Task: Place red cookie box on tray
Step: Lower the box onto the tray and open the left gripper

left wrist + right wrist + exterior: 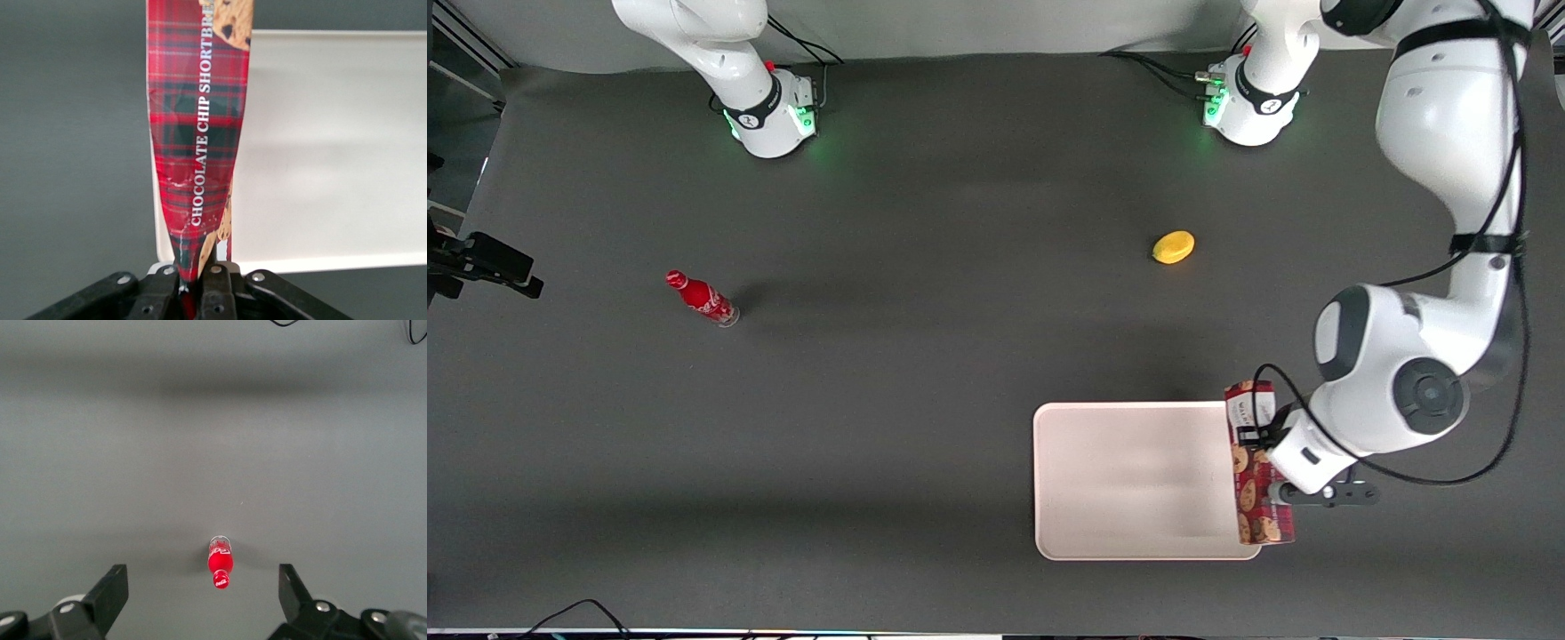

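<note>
The red cookie box [1254,467] is a long red plaid carton with cookie prints and a white label at the end farther from the front camera. My left gripper [1263,444] is shut on it and holds it over the tray's [1129,480] edge at the working arm's end. In the left wrist view the fingers [215,283] pinch the box [197,133] so that it is squeezed thin, with the pale pinkish-white tray [333,147] beneath and beside it.
A yellow lemon [1173,247] lies farther from the front camera than the tray. A small red soda bottle [702,298] stands toward the parked arm's end of the table and also shows in the right wrist view [221,563]. Cables trail along the table's near edge.
</note>
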